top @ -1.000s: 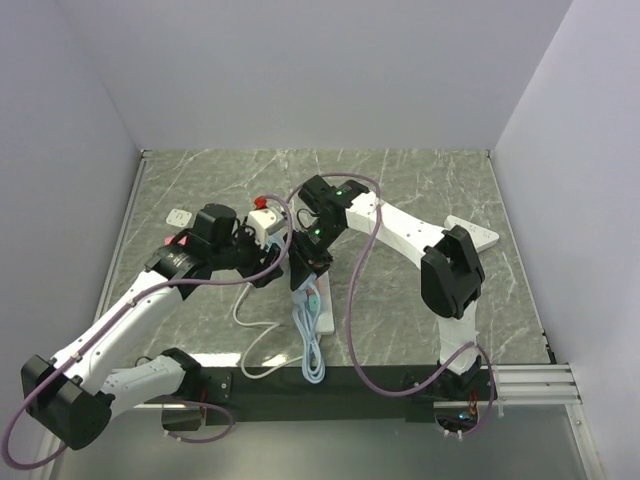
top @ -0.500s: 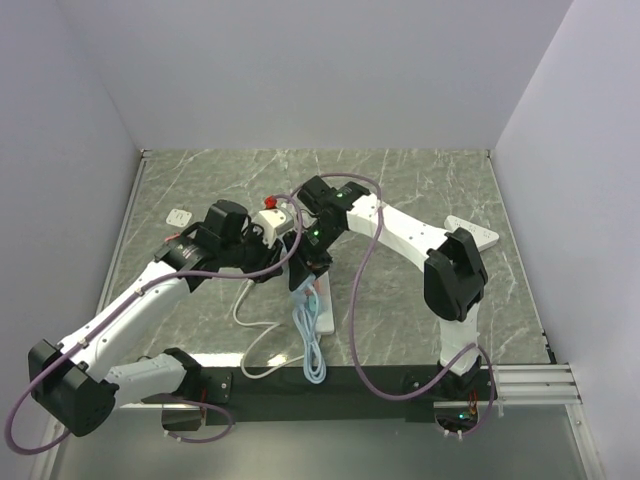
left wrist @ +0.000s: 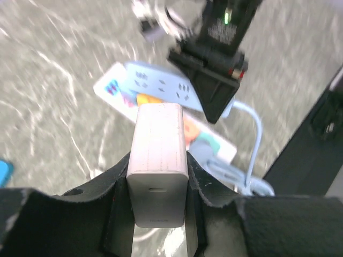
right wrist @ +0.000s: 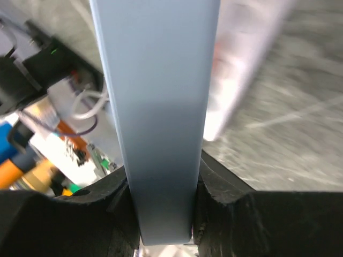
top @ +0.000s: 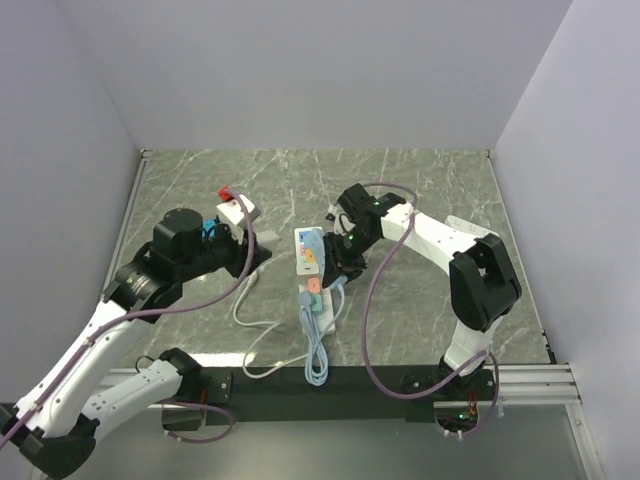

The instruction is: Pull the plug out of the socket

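Two arms meet over the grey marbled counter [top: 420, 180] in my overhead view. A long white strip with coloured patches along its face lies mid-counter between them. My right claw [top: 339, 267] is at its right edge, about halfway along. My left claw [top: 251, 231] sits well to the left of the strip and carries the white plug [top: 242, 211], which is out of the outlets and apart from the socket. A light-blue cable [top: 315, 355] runs in loops from the socket's near end, and a thin white cord [top: 250, 318] curls beside it.

On the left wrist camera, the left claw [left wrist: 158, 187] is clamped on the plug [left wrist: 158, 150], a white block standing upright between the fingers [left wrist: 115, 193]. Past it I see the white strip flat on the counter, blurred, with the right claw [left wrist: 211, 80] above it, holding the light-blue socket.

On the right wrist camera, the right claw [right wrist: 161, 206] is clamped on the socket [right wrist: 161, 107], whose pale body fills the gap between the fingers [right wrist: 115, 209].
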Robot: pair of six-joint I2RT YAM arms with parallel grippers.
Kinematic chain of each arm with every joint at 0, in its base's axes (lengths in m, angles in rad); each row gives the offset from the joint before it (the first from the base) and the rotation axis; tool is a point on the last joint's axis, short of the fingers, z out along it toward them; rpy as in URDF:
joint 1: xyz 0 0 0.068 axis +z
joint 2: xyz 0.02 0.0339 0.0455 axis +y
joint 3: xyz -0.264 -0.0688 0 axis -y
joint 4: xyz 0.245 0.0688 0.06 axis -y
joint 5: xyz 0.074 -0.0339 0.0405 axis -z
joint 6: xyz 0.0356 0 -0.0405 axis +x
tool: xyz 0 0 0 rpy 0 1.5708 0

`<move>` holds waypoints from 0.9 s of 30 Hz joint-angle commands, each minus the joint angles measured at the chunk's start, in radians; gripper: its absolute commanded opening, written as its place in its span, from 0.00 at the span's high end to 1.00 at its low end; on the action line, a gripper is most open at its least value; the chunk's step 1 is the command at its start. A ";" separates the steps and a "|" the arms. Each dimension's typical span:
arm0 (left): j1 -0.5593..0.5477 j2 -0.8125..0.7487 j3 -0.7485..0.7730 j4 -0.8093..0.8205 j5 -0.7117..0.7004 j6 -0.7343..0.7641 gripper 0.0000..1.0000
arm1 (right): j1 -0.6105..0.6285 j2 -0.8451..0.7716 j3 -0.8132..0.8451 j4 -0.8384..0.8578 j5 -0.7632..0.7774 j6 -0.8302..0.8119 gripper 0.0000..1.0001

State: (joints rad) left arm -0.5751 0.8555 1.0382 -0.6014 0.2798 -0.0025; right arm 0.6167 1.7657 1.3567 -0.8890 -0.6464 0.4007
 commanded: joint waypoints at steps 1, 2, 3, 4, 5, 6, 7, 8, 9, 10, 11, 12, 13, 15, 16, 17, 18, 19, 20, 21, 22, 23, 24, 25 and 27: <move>0.014 -0.032 -0.006 0.135 -0.091 -0.073 1.00 | -0.035 -0.102 -0.027 -0.007 0.051 0.023 1.00; 0.017 -0.024 0.000 0.124 -0.122 -0.074 1.00 | -0.052 -0.126 -0.040 -0.007 0.063 0.038 1.00; 0.021 -0.016 0.019 0.112 -0.146 -0.070 1.00 | -0.104 -0.149 -0.060 -0.013 0.106 0.043 1.00; 0.032 -0.007 0.026 0.106 -0.183 -0.068 1.00 | -0.127 -0.196 -0.067 -0.024 0.129 0.044 1.00; 0.038 0.005 0.034 0.100 -0.206 -0.071 1.00 | -0.158 -0.216 -0.070 -0.053 0.152 0.037 1.00; 0.046 0.007 0.036 0.107 -0.218 -0.074 1.00 | -0.187 -0.235 -0.068 -0.068 0.178 0.030 1.00; 0.070 0.005 0.033 0.117 -0.240 -0.079 1.00 | -0.245 -0.261 -0.065 -0.086 0.238 0.023 1.00; 0.086 0.002 0.028 0.129 -0.255 -0.086 1.00 | -0.274 -0.268 -0.059 -0.120 0.284 0.014 1.00; 0.104 0.004 0.017 0.150 -0.266 -0.100 1.00 | -0.303 -0.276 -0.051 -0.125 0.316 0.013 1.00; 0.148 0.007 0.014 0.156 -0.266 -0.103 1.00 | -0.374 -0.281 -0.050 -0.126 0.350 0.016 1.00; 0.173 0.017 0.013 0.161 -0.255 -0.108 1.00 | -0.406 -0.285 -0.051 -0.110 0.358 0.026 1.00; 0.196 0.025 0.013 0.166 -0.245 -0.120 1.00 | -0.440 -0.290 -0.057 -0.093 0.366 0.033 1.00; 0.249 0.031 0.013 0.173 -0.231 -0.123 1.00 | -0.460 -0.290 -0.056 -0.081 0.375 0.038 1.00; 0.299 0.050 0.002 0.192 -0.186 -0.137 1.00 | -0.506 -0.276 -0.035 -0.076 0.366 0.033 1.00; 0.345 0.062 0.002 0.193 -0.173 -0.139 1.00 | -0.514 -0.269 -0.028 -0.071 0.355 0.032 1.00; 0.368 0.091 0.003 0.195 -0.162 -0.142 1.00 | -0.520 -0.265 -0.025 -0.067 0.343 0.029 1.00; 0.389 0.108 0.000 0.196 -0.154 -0.151 1.00 | -0.520 -0.264 -0.015 -0.070 0.347 0.026 1.00; 0.430 0.141 -0.004 0.212 -0.153 -0.157 1.00 | -0.522 -0.265 -0.013 -0.073 0.359 0.029 1.00; 0.449 0.160 -0.010 0.218 -0.152 -0.166 1.00 | -0.532 -0.267 -0.021 -0.068 0.364 0.030 1.00; 0.464 0.177 -0.012 0.227 -0.154 -0.189 1.00 | -0.538 -0.273 -0.025 -0.070 0.376 0.032 1.00; 0.489 0.210 -0.012 0.235 -0.149 -0.200 1.00 | -0.543 -0.275 -0.028 -0.074 0.401 0.035 1.00; 0.501 0.227 -0.013 0.256 -0.142 -0.212 1.00 | -0.551 -0.279 -0.036 -0.076 0.425 0.041 1.00; 0.524 0.241 -0.018 0.267 -0.128 -0.240 1.00 | -0.578 -0.279 -0.041 -0.076 0.465 0.043 1.00; 0.534 0.267 -0.018 0.276 -0.120 -0.249 1.00 | -0.595 -0.275 -0.044 -0.083 0.471 0.041 1.00; 0.557 0.287 -0.017 0.290 -0.107 -0.264 1.00 | -0.648 -0.270 -0.053 -0.090 0.452 0.027 1.00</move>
State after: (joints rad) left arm -0.0460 1.1393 1.0111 -0.4183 0.1207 -0.2085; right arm 0.0360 1.5143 1.2842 -0.9714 -0.2409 0.4294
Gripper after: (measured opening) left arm 0.377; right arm 0.398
